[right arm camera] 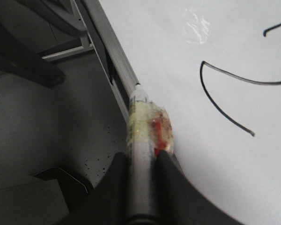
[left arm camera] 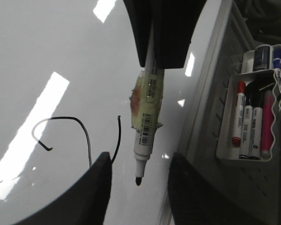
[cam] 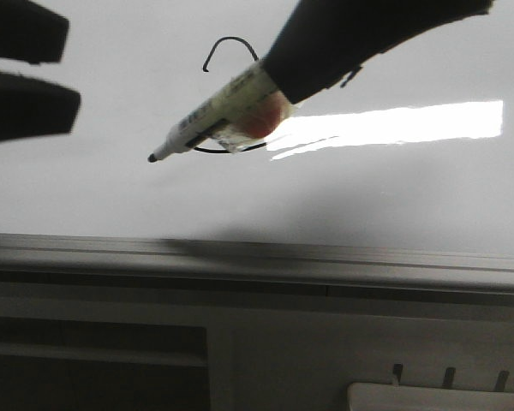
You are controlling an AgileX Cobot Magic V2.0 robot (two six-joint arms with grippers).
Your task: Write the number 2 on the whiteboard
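Note:
The whiteboard (cam: 111, 197) fills the upper part of the front view, glossy and grey-white. On it is a thin black line of the number 2 (cam: 231, 40), with a hooked top and a curved base partly behind the marker; it also shows as number 2 (left arm camera: 77, 121) and number 2 (right arm camera: 220, 105). My right gripper (cam: 278, 81) reaches in from the upper right, shut on a white taped marker (cam: 214, 111), marker (right arm camera: 143, 126). Its black tip points left of the line's base; contact with the board cannot be told. My left gripper (cam: 47, 73) hangs open at the far left, holding nothing, left gripper (left arm camera: 140, 161).
A grey metal rail (cam: 240, 257) runs along the board's near edge. A bright light reflection (cam: 394, 124) lies right of the marker. A white holder (left arm camera: 225, 140) with several spare markers hangs beside the board. A white tray corner (cam: 437, 398) sits at the lower right.

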